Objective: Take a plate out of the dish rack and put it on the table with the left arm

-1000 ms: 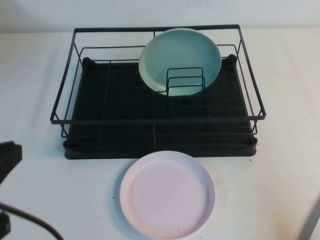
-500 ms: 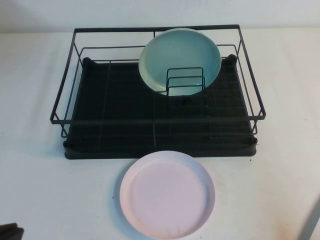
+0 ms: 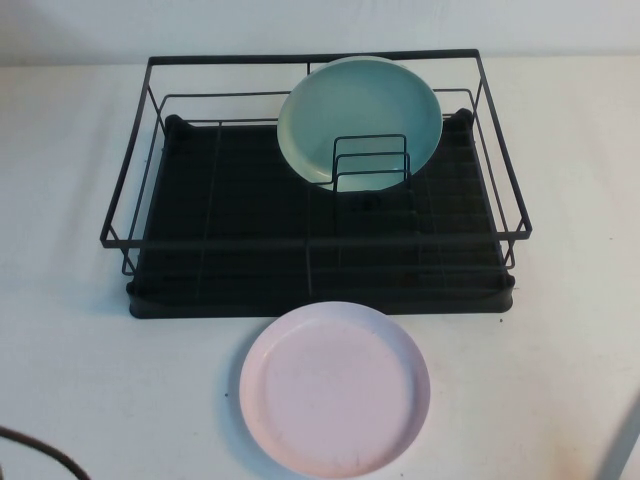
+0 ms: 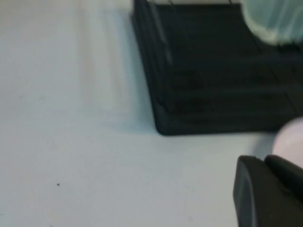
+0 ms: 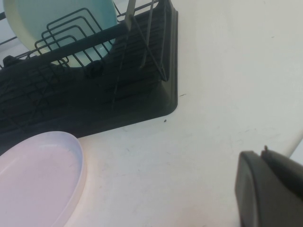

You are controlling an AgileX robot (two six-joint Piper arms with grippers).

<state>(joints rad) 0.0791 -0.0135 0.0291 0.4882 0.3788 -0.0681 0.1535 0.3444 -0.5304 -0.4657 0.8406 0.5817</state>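
The pale pink plate (image 3: 335, 388) lies flat on the white table (image 3: 80, 370), just in front of the black dish rack (image 3: 300, 241). A teal-green plate (image 3: 355, 110) leans upright in the rack behind the small wire divider (image 3: 370, 165). My left gripper (image 4: 265, 161) is shut and empty, over the table near the rack's front left corner (image 4: 163, 125); the pink plate's edge (image 4: 291, 137) shows beside it. In the high view only its cable (image 3: 40, 450) shows. My right gripper (image 5: 262, 153) is shut and empty over bare table right of the pink plate (image 5: 35, 175).
The rack (image 5: 142, 90) fills the middle and back of the table. A grey sliver shows at the bottom right corner of the high view. White table lies to the left and right of the rack.
The left arm has drawn back out of the high view at the bottom left; only a cable is left there. The plates and the rack have not moved.
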